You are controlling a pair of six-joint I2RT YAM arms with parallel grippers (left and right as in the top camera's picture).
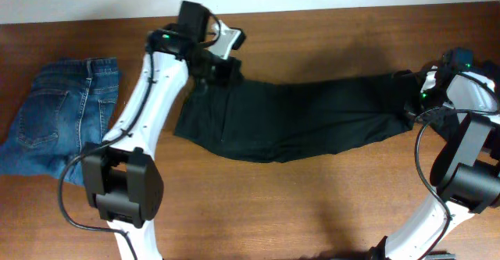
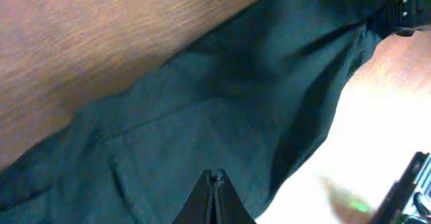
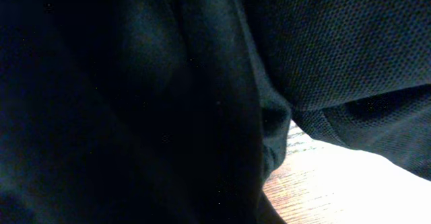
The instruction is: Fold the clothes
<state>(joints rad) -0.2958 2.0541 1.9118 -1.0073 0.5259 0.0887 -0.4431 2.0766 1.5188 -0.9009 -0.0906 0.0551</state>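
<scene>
Long black trousers [image 1: 297,115] lie stretched across the table, waist at the left and leg ends at the right. My left gripper [image 1: 221,69] is above the waist's far corner. In the left wrist view its fingers [image 2: 215,177] are pressed together, tips in the air above the black fabric [image 2: 222,96]. My right gripper [image 1: 412,100] is at the leg ends. Black cloth [image 3: 135,103] fills the right wrist view and hides the fingers there. A second dark fabric with a mesh weave [image 3: 350,42] lies beside it.
A folded pair of blue jeans [image 1: 58,123] lies at the left edge of the wooden table [image 1: 312,205]. Both arm bases stand at the near edge, left [image 1: 121,186] and right [image 1: 469,186].
</scene>
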